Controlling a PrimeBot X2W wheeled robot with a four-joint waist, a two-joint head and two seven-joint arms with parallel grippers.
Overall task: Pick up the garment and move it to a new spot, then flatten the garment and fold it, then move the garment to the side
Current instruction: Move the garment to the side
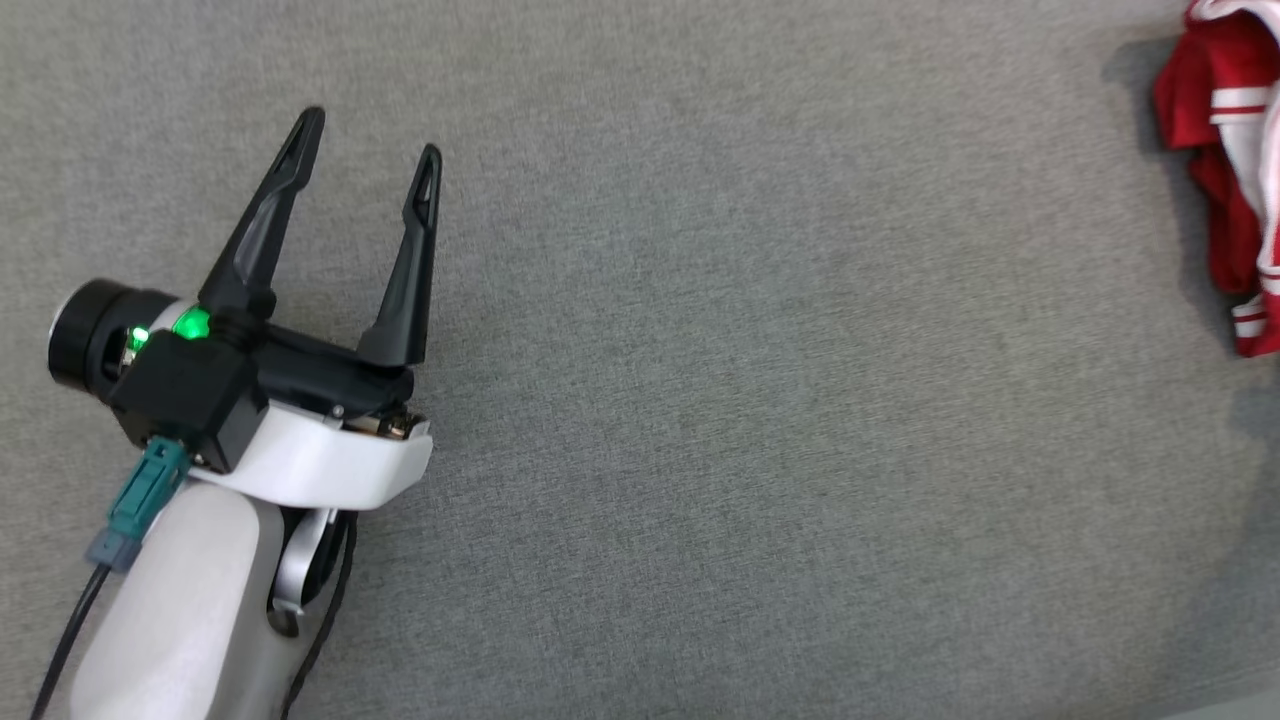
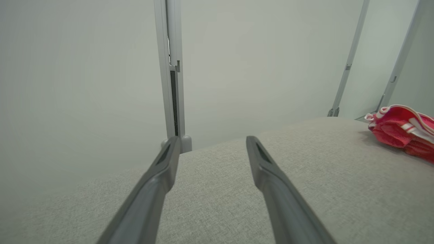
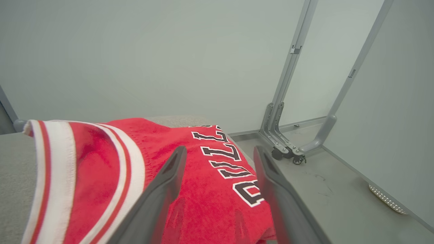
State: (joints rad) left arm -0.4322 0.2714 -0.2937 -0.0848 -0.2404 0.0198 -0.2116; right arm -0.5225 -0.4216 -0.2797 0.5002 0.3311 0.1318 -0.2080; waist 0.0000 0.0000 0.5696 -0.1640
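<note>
One garment (image 1: 1195, 95) — a red jersey w/ white trim and black lettering — lies bunched on the grey padded surface (image 1: 750, 400), at the right edge of the head view. Left gripper (image 1: 371, 134) hovers over bare surface at lower left, well apart from the jersey, its 2 fingers spread wide w/ nothing betw. them. Right gripper (image 3: 220, 149) sits just above the lettered side, 2 fingers also wide apart — not pinching cloth. Beyond it, 2 slanted metal posts (image 3: 286, 73) rise from the floor.
</note>
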